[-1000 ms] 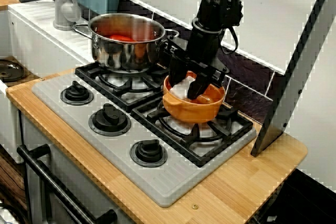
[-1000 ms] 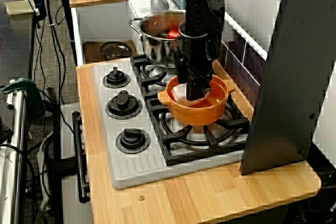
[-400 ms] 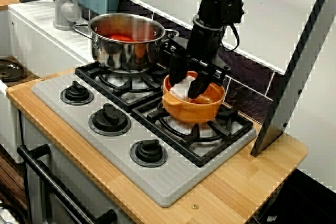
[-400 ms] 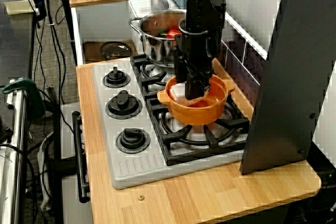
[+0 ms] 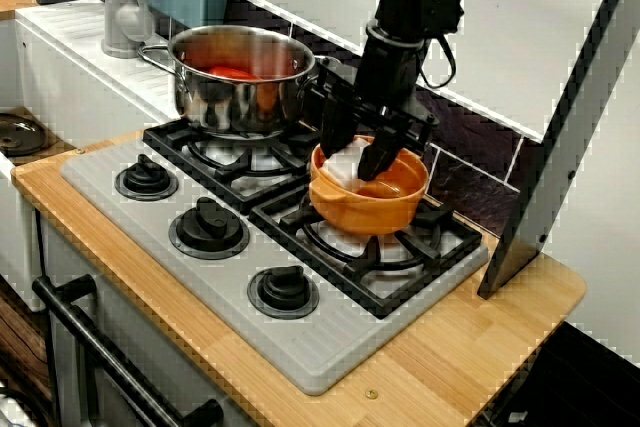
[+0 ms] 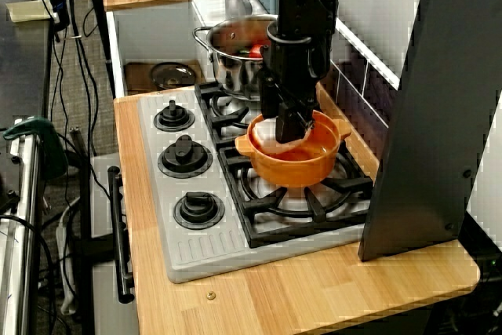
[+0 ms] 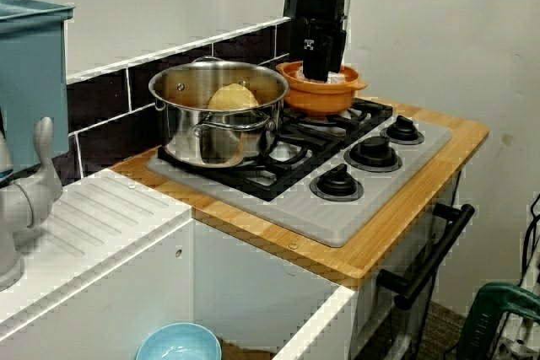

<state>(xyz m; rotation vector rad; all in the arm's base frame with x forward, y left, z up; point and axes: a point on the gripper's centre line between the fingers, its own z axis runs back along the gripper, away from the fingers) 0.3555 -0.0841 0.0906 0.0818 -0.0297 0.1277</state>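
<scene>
- The grey stove (image 5: 330,347) carries a steel pot (image 5: 235,97) on its far-left burner and an orange bowl (image 5: 365,212) on the burner to the right.
- The gripper (image 5: 358,155) hangs in the bowl's mouth. This looks like the pick-up step, and any lift calls for a straight rise clear of the rim.
- The jaws stand partly apart and appear to pinch a white cloth (image 5: 346,161), which sits low inside the bowl's left side.

Even indoor light; soft shadows; glare on steel pot (image 5: 240,77); sharp focus

Orange bowl (image 5: 366,213) close between steel pot (image 5: 240,87) and slanted panel (image 5: 560,147).
</scene>
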